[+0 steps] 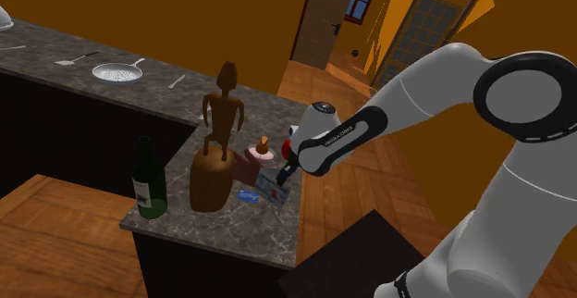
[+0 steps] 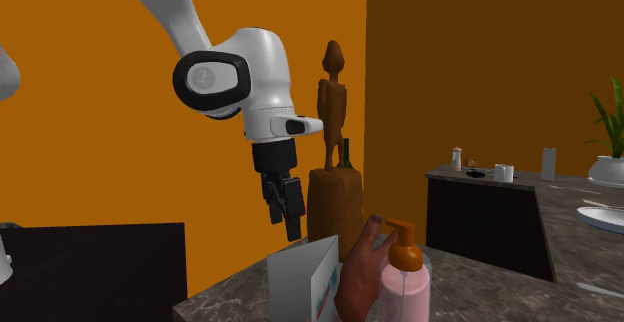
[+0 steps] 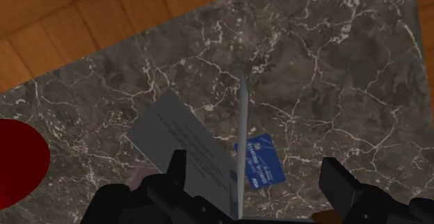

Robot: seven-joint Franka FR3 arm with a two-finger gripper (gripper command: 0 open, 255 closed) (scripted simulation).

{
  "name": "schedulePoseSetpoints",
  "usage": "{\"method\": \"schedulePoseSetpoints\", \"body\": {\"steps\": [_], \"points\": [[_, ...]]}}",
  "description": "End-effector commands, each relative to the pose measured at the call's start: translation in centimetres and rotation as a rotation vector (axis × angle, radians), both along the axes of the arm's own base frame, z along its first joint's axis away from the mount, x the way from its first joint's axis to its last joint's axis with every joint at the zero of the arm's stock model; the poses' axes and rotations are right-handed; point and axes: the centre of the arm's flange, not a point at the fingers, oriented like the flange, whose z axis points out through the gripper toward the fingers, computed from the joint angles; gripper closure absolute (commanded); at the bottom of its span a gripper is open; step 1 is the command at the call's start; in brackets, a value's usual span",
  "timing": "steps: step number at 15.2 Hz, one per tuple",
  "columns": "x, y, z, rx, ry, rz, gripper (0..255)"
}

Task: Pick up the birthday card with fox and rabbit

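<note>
Two black fingers of the gripper [image 3: 255, 163] stand wide apart, empty, just above the folded card [image 3: 182, 142], which stands upright on the veined counter [image 3: 327, 69] beside a small blue card [image 3: 263, 161]. One thin panel edge lies between the fingers, across their closing line, nearer one finger.

Shoulder view: dim, warm cast; counter front [image 1: 65, 125] in deep shade, arm [image 1: 435, 88] brightest. Second exterior view: orange wall [image 2: 90, 120] flatly lit, adjoining wall [image 2: 480, 60] darker. Wrist view: countertop [image 3: 313, 62] and birthday card [image 3: 174, 136] evenly lit, crisp.
</note>
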Motion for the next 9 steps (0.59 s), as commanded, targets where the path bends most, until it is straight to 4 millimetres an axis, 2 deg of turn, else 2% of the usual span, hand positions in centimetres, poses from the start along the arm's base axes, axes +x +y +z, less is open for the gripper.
{"method": "schedulePoseSetpoints", "body": {"steps": [1, 9], "points": [[1.5, 0.5, -2.3, -0.002, -0.019, 0.019, 0], [1.9, 0.6, -6.5, -0.003, -0.023, 0.024, 0]]}}
